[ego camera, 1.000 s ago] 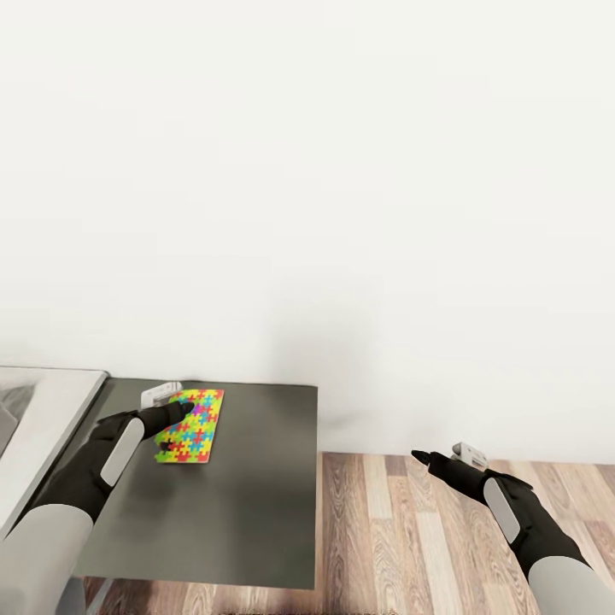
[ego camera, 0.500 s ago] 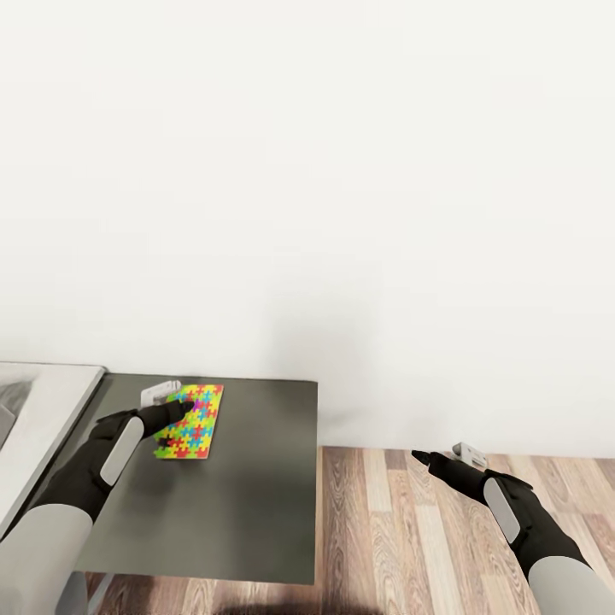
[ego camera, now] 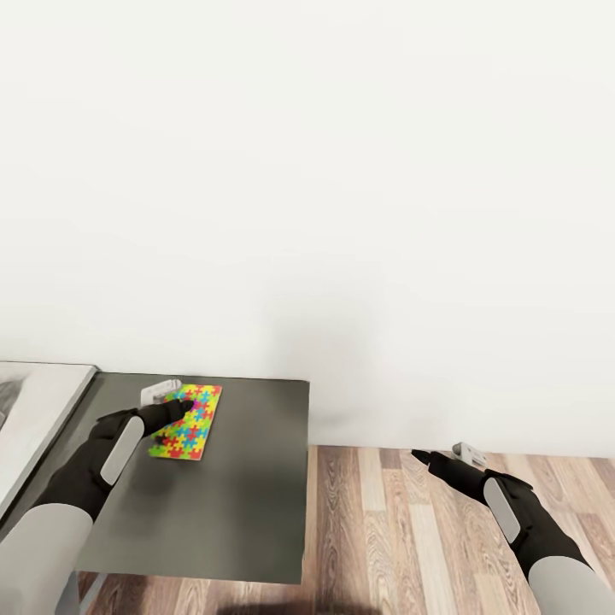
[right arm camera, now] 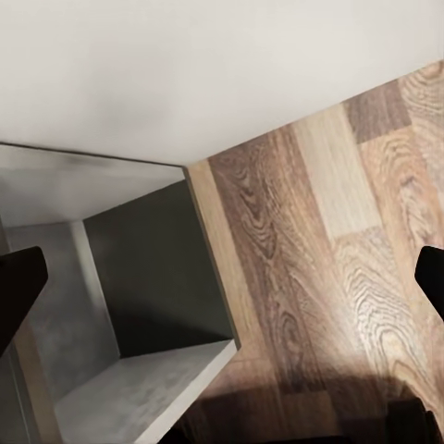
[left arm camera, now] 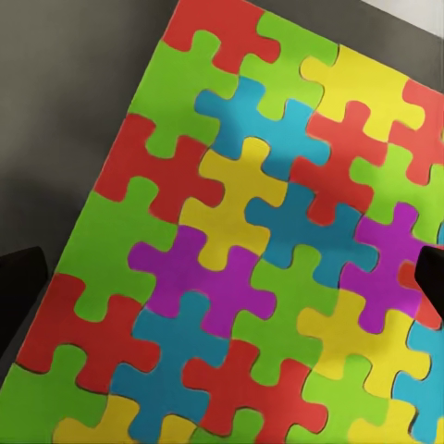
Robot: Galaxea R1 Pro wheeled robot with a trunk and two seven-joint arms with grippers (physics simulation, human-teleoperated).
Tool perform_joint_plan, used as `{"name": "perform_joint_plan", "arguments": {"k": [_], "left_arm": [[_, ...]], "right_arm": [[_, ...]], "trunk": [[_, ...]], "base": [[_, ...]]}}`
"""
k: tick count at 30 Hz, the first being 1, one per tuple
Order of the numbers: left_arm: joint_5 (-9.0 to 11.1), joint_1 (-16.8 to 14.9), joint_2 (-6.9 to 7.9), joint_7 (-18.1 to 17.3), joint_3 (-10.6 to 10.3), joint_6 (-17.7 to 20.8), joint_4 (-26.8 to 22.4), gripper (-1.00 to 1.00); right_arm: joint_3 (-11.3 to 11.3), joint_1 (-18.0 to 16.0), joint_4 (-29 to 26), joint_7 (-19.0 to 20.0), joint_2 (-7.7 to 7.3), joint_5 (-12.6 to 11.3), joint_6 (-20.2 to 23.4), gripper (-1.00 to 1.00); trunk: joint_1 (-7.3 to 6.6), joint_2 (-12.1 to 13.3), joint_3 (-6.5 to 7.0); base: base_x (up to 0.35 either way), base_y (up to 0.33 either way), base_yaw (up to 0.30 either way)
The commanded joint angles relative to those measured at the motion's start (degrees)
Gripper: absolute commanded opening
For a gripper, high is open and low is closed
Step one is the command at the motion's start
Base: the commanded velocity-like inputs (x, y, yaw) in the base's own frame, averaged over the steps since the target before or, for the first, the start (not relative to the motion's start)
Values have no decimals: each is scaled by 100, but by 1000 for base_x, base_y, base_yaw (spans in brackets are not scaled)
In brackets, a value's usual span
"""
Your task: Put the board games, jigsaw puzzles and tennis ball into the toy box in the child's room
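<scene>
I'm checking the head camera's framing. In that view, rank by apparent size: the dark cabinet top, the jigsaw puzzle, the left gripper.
1. dark cabinet top, by far the largest.
2. left gripper.
3. jigsaw puzzle, smallest, though the gripper overlaps it and sits nearer the camera, so that ranking is less sure.

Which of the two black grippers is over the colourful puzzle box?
The left gripper: it hangs over the jigsaw puzzle on the dark cabinet top, jaws open. The right gripper hangs over the wood floor, away from the cabinet.
</scene>
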Motion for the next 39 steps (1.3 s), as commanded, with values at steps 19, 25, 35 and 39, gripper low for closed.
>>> {"name": "perform_joint_plan", "arguments": {"k": [19,25,35,39], "left_arm": [[146,3,11,-72,-13,50,91,100],[140,2,13,-694,-171,72,91,100],[152,1,-26,-900,-278,88,82,100],[160,1,-45,-925,-280,133,41,100]], "right_arm": [[-51,-3,-8,66,-6,-59,34,100],[-53,-3,-8,75,-5,-64,34,100],[-52,-3,-8,76,-7,-64,34,100],[-53,-3,-8,84,-7,-64,34,100]], "trunk": [[4,-8,24],[4,-8,24],[4,-8,24],[4,-8,24]], "base": [[-22,-28,-62],[0,0,0],[0,0,0],[0,0,0]]}}
